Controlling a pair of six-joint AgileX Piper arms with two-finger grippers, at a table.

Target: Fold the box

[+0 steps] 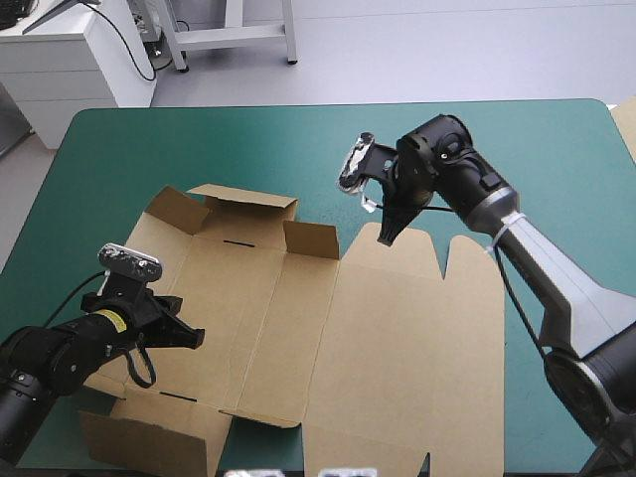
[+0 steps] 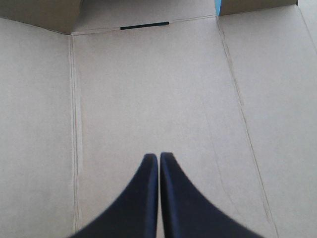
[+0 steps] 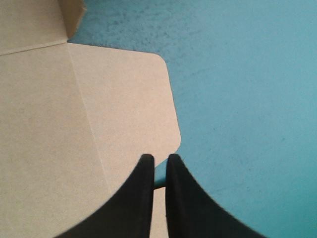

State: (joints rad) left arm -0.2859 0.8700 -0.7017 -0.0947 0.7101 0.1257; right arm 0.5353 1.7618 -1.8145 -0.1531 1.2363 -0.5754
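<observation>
Cardboard, counted first: one brown box, a single cut sheet lying opened out across the near half of the table. Its wide lid panel lies flat on the right, and three flaps along the far left side tilt up. Two narrow dark slots show in the left panels, one by the far fold and one by the near fold. The board is plain brown on every face in view. Two grippers show. The left gripper hovers over the sheet's left part, its black fingers pressed together into one point above a creased panel, with one slot ahead of it. The right gripper points down at the lid panel's far edge, its fingers drawn almost together with a thin slit between them. Its tips are at a rounded tab where the board meets the cover; they hover above the board without touching it. The teal-green cover spreads beyond the sheet to the table's far edge, with pale grey floor past it.
</observation>
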